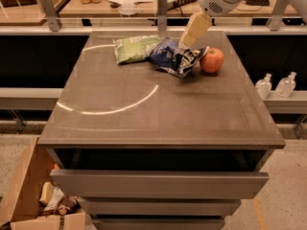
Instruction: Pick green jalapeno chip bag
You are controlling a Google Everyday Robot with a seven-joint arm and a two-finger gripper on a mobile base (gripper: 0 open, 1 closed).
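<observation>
Pincer (188, 36) hangs over the blue bag (176, 56); we cannot tell its state. Green jalapeno chip bag (133, 49) lies beside it at the bench (168, 114) back. Descending here, we risk grabbing blue or nudging the apple (212, 60).

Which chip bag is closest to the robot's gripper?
The dark blue and white bag: the gripper hangs right over its far edge. The green jalapeno chip bag lies farther left, beside it.
</observation>
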